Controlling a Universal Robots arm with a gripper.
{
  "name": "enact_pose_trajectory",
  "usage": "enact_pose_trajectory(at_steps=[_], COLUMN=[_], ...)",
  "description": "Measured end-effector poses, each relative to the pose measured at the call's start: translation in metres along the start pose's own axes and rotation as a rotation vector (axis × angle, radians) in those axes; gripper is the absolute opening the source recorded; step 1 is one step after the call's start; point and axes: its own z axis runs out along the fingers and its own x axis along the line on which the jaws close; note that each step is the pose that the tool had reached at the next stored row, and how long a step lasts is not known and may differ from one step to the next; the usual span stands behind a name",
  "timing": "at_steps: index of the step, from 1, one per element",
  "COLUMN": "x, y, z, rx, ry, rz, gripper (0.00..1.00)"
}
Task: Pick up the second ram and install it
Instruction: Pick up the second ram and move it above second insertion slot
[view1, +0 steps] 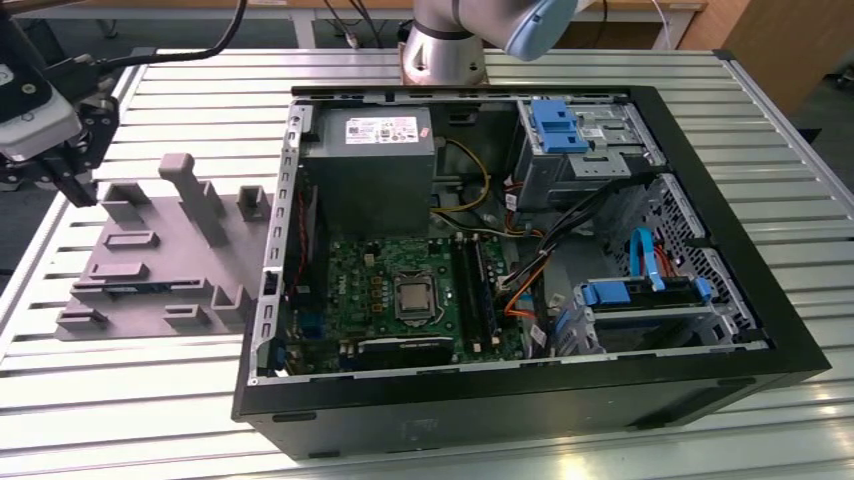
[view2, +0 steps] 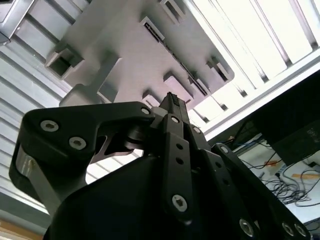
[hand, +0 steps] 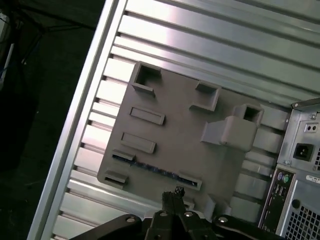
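The second ram (hand: 150, 166) is a thin dark strip lying on its edge in a slot of the grey tray (hand: 175, 130), near one tray edge. In the exterior view the ram (view1: 130, 287) sits low on the tray (view1: 147, 250), left of the open computer case. My gripper (view1: 64, 178) hangs above the table at the exterior view's far left, over the tray and apart from it. In both wrist views its fingertips (hand: 173, 193) (view2: 170, 101) are pressed together with nothing between them.
The open computer case (view1: 534, 395) lies on the slatted metal table (view1: 160, 390), showing the green motherboard (view1: 354, 285) with its long black memory slots (view1: 471, 285), a power supply (view1: 374, 165) and blue drive cages (view1: 641, 295). Upright pegs (view1: 194, 195) rise from the tray.
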Motion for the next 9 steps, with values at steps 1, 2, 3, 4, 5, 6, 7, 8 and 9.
enact_pose_trajectory(at_steps=[1,2,3,4,5,6,7,8,9], x=[0.0,0.0,0.0,0.0,0.0,0.0,0.0,0.0,0.0], y=[0.0,0.0,0.0,0.0,0.0,0.0,0.0,0.0,0.0], z=[0.0,0.0,0.0,0.0,0.0,0.0001,0.0001,0.0001,0.0001], rx=[0.0003,0.0007,0.001,0.0013,0.0016,0.0019,0.0022,0.0025,0.0028], ry=[0.001,0.002,0.0027,0.0035,0.0042,0.005,0.0058,0.0065,0.0073], rz=[-0.018,-0.036,-0.051,-0.067,-0.081,-0.096,-0.112,-0.127,-0.142], gripper=[0.11,0.11,0.11,0.11,0.11,0.11,0.11,0.11,0.11])
